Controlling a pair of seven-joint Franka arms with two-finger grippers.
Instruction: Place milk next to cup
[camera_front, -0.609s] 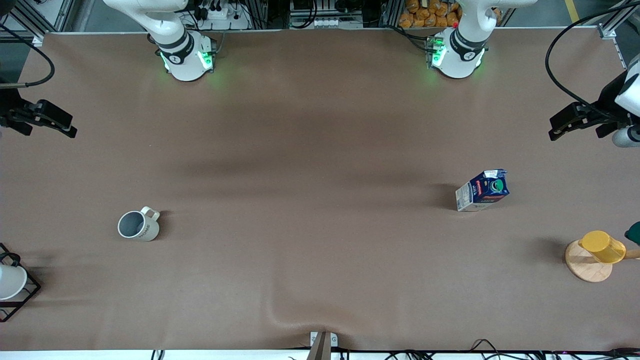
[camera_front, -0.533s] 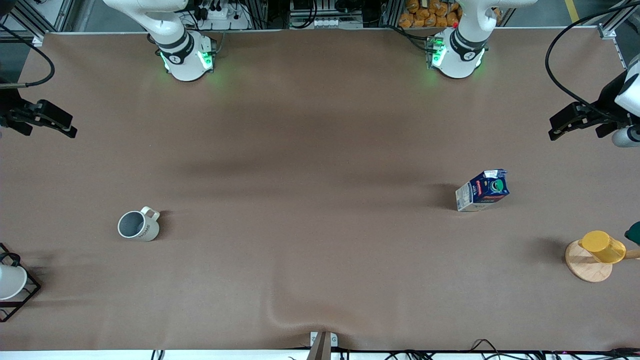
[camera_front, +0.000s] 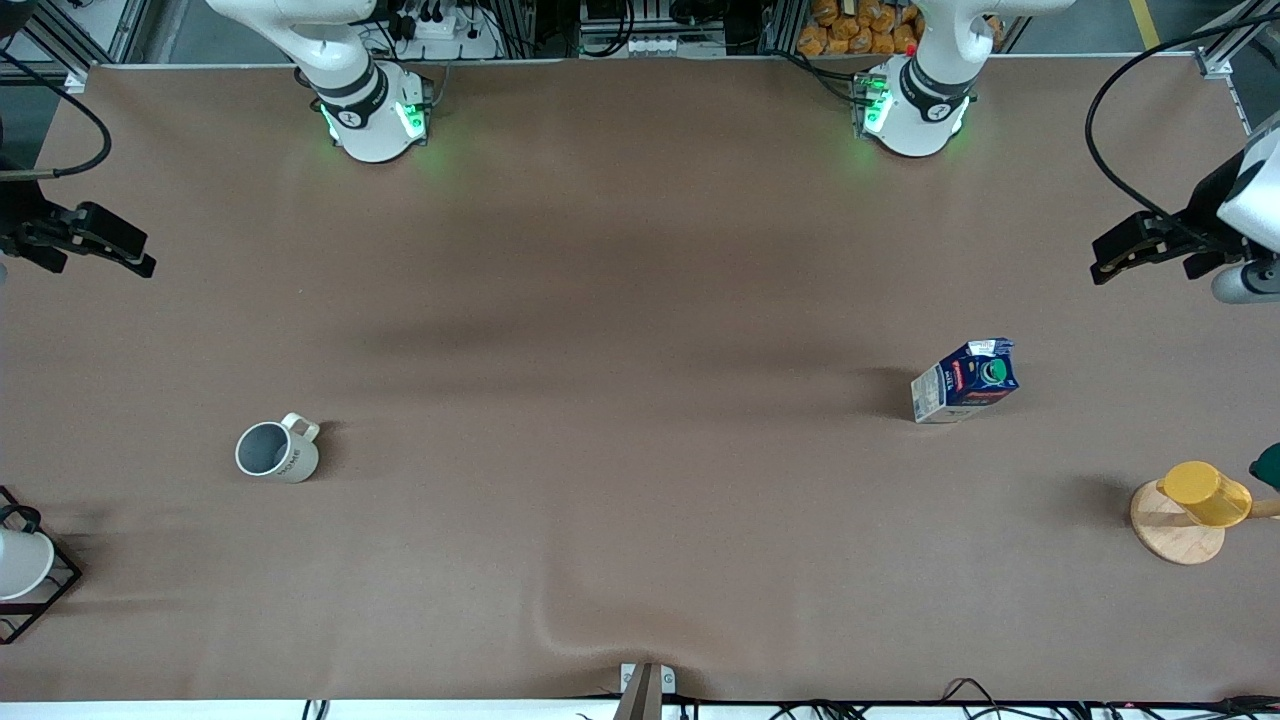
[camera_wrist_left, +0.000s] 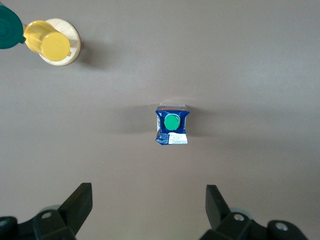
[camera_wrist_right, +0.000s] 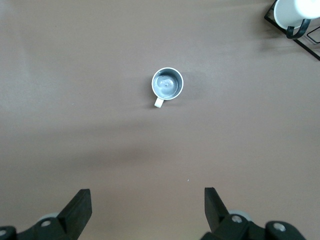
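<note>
The milk (camera_front: 965, 380), a dark-blue carton with a green cap, stands upright on the brown table toward the left arm's end; the left wrist view shows the milk (camera_wrist_left: 172, 125) from above. The cup (camera_front: 277, 452), an off-white mug with a grey inside, stands toward the right arm's end, and the right wrist view looks down on the cup (camera_wrist_right: 167, 84). My left gripper (camera_front: 1100, 262) hangs open over bare table at its end, well apart from the carton. My right gripper (camera_front: 145, 262) hangs open over bare table at its own end, well apart from the mug. Both (camera_wrist_left: 149, 200) (camera_wrist_right: 147, 200) hold nothing.
A yellow cup on a wooden stand (camera_front: 1195, 505) sits near the left arm's end, nearer the front camera than the carton. A white cup in a black wire rack (camera_front: 20, 565) sits at the right arm's end. The table cover has a wrinkle (camera_front: 560, 630) near the front edge.
The left arm's hand has barely moved. The right hand has barely shifted. Milk and cup have not moved.
</note>
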